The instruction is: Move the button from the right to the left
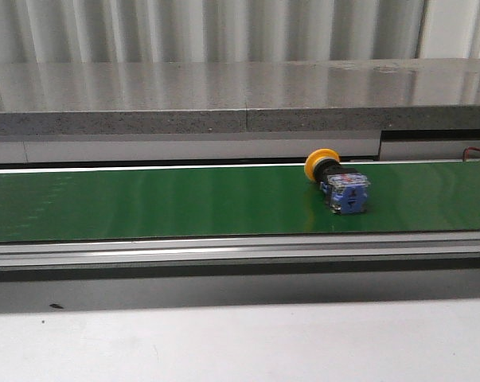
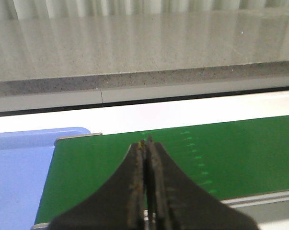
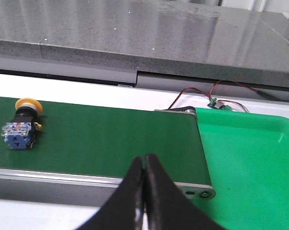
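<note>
The button lies on its side on the green conveyor belt, right of centre, its yellow cap toward the back and its clear-and-blue block toward the front. It also shows in the right wrist view. My right gripper is shut and empty, near the belt's front rail, well to the right of the button. My left gripper is shut and empty, over the belt's left end. Neither gripper shows in the front view.
A blue tray sits at the belt's left end. A green tray sits at the belt's right end. A grey stone ledge runs behind the belt. Red and black wires lie behind the belt's right end.
</note>
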{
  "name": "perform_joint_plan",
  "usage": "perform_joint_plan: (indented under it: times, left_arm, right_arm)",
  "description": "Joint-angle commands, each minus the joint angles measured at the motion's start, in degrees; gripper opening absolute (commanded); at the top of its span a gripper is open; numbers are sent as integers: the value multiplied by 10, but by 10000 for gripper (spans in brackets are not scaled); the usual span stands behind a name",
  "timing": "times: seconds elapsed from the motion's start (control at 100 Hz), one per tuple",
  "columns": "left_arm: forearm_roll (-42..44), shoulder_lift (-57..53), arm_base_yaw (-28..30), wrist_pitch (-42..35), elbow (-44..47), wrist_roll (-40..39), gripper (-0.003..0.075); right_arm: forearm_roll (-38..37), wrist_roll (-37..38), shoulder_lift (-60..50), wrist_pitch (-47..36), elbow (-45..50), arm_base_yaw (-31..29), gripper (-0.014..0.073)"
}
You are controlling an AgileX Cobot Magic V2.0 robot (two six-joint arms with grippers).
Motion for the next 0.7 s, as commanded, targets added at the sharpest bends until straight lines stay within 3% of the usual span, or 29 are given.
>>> perform_joint_plan:
  times: [0.0,0.07,0.14,0.21,0.33,0.4,0.44,0.69]
  left_arm:
    - [-6,64,-2,3,-61,1,-20]
    - [-4,107,-2,30,-91,2,-15]
    - [-2,152,-2,61,-120,2,52]
    - [-5,193,-2,78,-141,2,202]
    - [-25,252,-2,81,-166,2,575]
    - [-27,281,-2,80,-176,2,701]
    - [-28,294,-2,77,-178,2,719]
    - [-118,363,-3,55,-189,2,636]
  right_arm:
    - [6,-5,6,-49,-13,-1,-68]
    - [6,-5,6,-49,-13,-1,-68]
    - [6,-5,6,-49,-13,-1,-68]
    - [6,-5,6,-49,-13,-1,-68]
    - [6,-5,6,-49,-13,-1,-68]
    - [6,-5,6,-49,-13,-1,-68]
    - [6,-5,6,-49,-13,-1,-68]
    - [6,-5,6,-49,-13,-1,-68]
